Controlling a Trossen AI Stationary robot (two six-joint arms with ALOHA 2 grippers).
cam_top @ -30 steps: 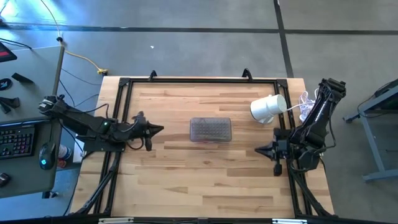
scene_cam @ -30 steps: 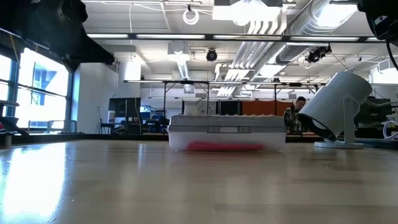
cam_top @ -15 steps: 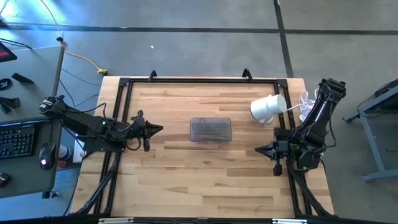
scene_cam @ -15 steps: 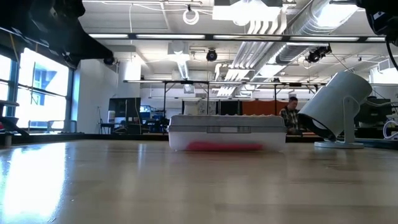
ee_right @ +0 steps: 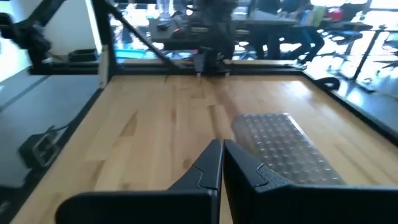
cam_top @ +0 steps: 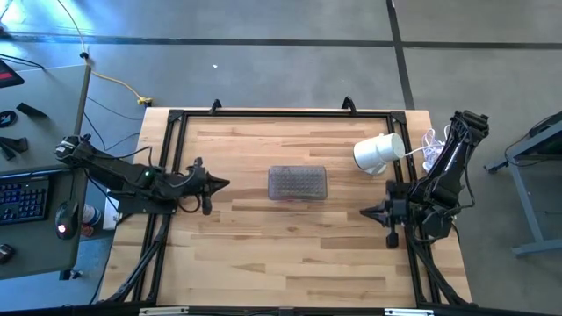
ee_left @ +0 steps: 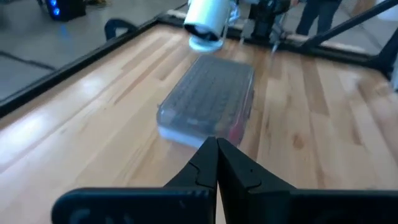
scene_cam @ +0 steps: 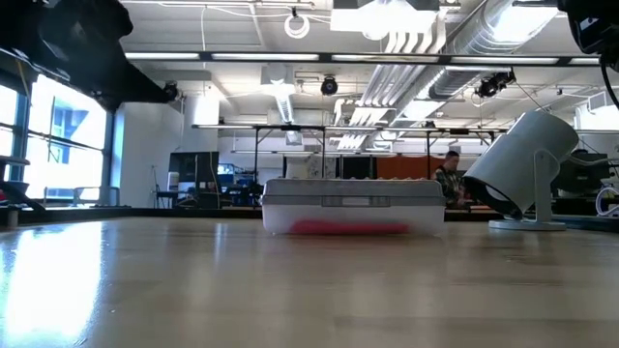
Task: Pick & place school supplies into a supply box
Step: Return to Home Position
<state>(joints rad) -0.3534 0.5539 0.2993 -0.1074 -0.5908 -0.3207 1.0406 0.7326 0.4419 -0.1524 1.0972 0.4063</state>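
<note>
The supply box [cam_top: 298, 183] is a small clear case with a textured greyish lid. The lid is closed, and the case rests flat on the table's middle. It also shows in the low view [scene_cam: 353, 213], in the left wrist view [ee_left: 208, 102] and in the right wrist view [ee_right: 283, 148]. Something red shows through its wall; no loose pencils, pens or scissors are in view. My left gripper [cam_top: 226, 183] is shut and empty, left of the box. My right gripper [cam_top: 363, 211] is shut and empty, right of the box and nearer the table's near edge.
A white cylindrical object [cam_top: 378, 151] on a stand sits at the back right, with a white cable bundle [cam_top: 430, 145] beside it. A black frame [cam_top: 176, 118] runs round the tabletop. A desk with a keyboard [cam_top: 22, 197] stands beyond the left edge. A person [scene_cam: 447, 179] shows far behind.
</note>
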